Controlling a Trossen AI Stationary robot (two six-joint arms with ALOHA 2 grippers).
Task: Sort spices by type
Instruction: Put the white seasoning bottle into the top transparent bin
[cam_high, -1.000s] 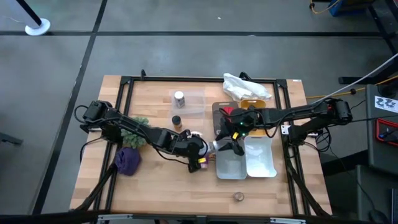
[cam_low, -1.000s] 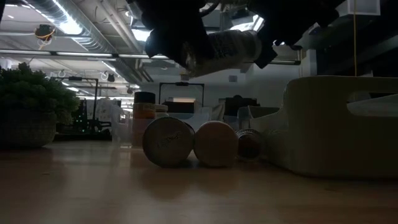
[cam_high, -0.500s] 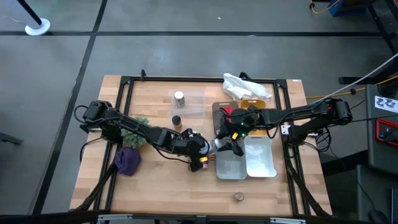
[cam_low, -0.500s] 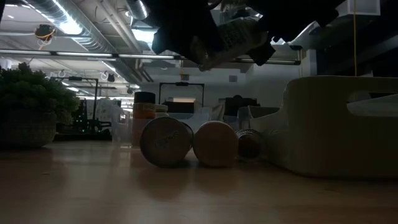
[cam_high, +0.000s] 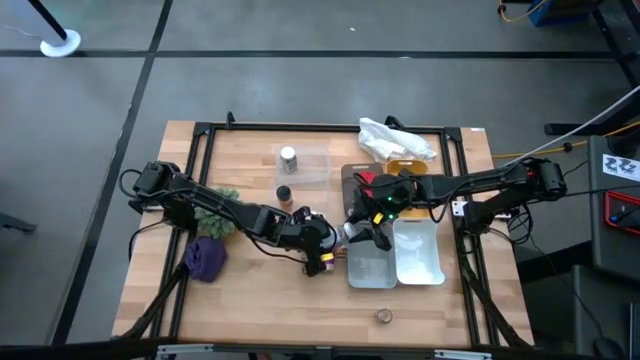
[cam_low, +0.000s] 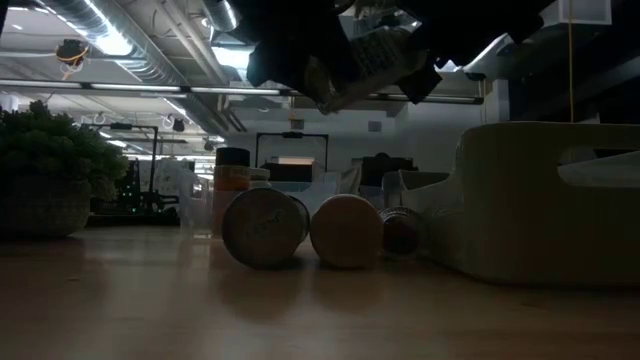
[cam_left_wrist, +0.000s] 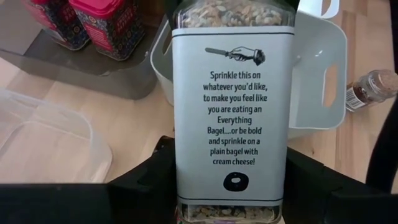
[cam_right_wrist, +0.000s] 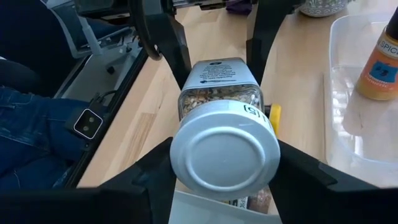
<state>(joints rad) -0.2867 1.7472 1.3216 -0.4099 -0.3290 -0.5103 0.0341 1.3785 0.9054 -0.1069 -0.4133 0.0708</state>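
Observation:
A glass spice jar with a white "Everything Bagel" label (cam_left_wrist: 231, 106) and a silver cap (cam_right_wrist: 225, 152) hangs in the air between both grippers, near the table's middle (cam_high: 343, 236). In the low view it shows tilted above the table (cam_low: 372, 55). My left gripper (cam_high: 328, 243) is shut on its base end. My right gripper (cam_high: 358, 235) is part open around its cap end. Below it lie two round tins (cam_low: 265, 228) (cam_low: 347, 230) and a small jar on its side (cam_low: 400, 230). My left gripper pinches the jar's base end (cam_left_wrist: 186, 186) between its two fingers, which lie on the jar's two sides and point toward the table's right. The jar is lifted clear. My right gripper has the silver cap's rim (cam_right_wrist: 177, 155) between its two fingers, coming from the table's right, along the jar's length.
Two white bins (cam_high: 415, 255) stand right of the grippers, and a grey tray holds red tins (cam_left_wrist: 102, 25) behind them. A clear container (cam_high: 305, 165) holds a silver-capped jar (cam_high: 288, 158). There are also a white bag (cam_high: 395, 140), a purple cloth (cam_high: 205, 258), a plant (cam_high: 215, 215) and a lone small glass jar.
In the low view the jar has gone from lying level to tilted, its cap end raised a little, still between both grippers. Both arms stay almost where they were.

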